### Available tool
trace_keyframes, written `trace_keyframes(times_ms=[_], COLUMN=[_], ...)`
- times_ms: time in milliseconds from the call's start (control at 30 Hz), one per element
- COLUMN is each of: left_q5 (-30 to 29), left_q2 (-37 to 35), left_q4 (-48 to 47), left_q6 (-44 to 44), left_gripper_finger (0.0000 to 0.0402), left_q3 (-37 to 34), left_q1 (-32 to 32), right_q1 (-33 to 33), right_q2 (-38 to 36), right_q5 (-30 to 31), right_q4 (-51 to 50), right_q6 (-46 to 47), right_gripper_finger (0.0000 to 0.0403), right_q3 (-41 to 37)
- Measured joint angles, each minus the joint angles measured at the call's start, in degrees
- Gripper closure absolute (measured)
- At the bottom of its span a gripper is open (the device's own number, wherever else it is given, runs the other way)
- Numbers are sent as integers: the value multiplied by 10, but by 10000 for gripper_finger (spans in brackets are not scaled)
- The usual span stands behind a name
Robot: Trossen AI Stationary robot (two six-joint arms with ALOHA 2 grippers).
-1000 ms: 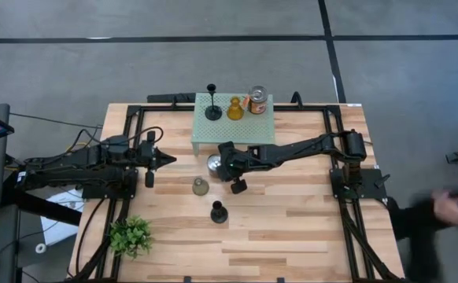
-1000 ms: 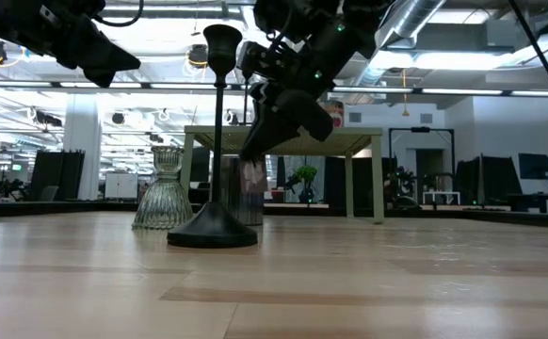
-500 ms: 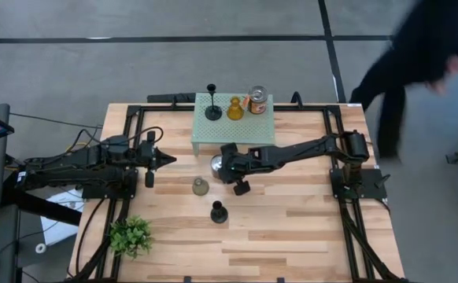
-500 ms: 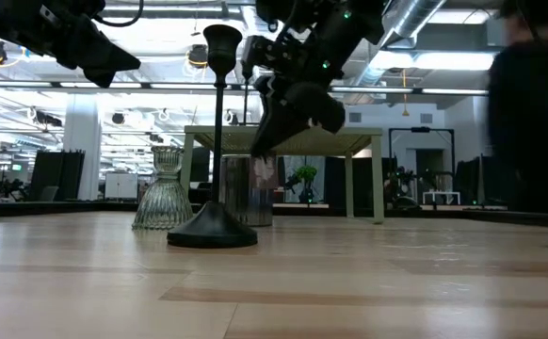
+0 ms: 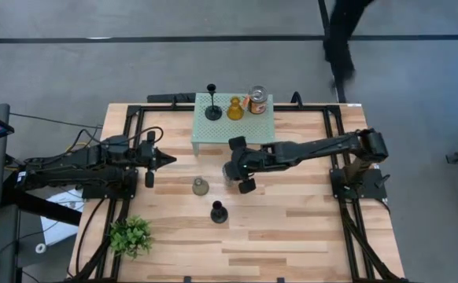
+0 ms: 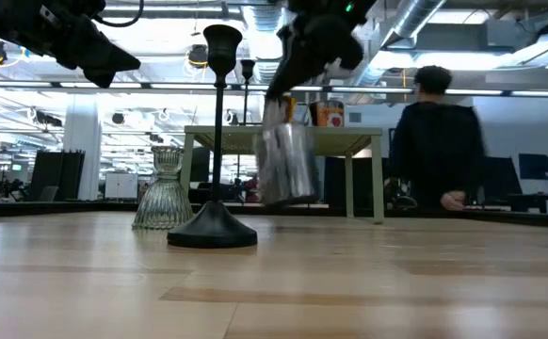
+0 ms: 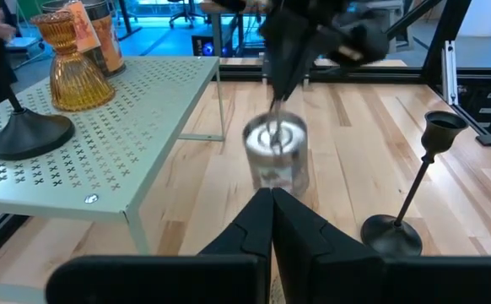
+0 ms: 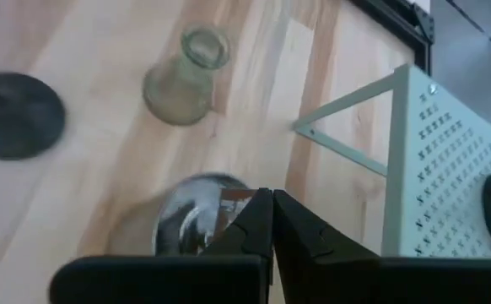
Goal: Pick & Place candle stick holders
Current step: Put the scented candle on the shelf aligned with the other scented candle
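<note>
We see the right claw (image 5: 230, 167) clenched on the rim of a clear silvery holder (image 6: 286, 162), holding it clear of the tabletop (image 5: 292, 220) just in front of the mint-green rack (image 5: 213, 134). The left claw (image 5: 168, 159) waits clenched at the tabletop's left side, with the grey-olive holder (image 5: 200, 186) and a black holder (image 5: 219, 211) standing nearby.

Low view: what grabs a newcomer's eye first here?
The silvery jar holder hanging clear of the table, pinched at its rim by the right tool. Next, the tall black holder standing in the foreground with the ribbed glass holder behind it. The left tool waits shut at the table's left.
</note>
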Motion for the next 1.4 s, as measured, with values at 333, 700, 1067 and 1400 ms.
trace_keyframes(times_ms=[333, 700, 1067, 1400], left_q5=[0, 0, 0, 0], left_q2=[0, 0, 0, 0], left_q4=[0, 0, 0, 0], left_q6=[0, -11, -11, -11], left_gripper_finger=[394, 394, 394, 394], left_q3=[0, 0, 0, 0], left_q1=[0, 0, 0, 0], right_q1=[15, 15, 18, 18], right_q2=[-8, -3, -3, -3], right_q5=[11, 21, 57, 71], right_q4=[-46, -51, -62, -62], right_q6=[32, 44, 45, 44], right_gripper_finger=[403, 403, 403, 403], right_q3=[0, 0, 0, 0])
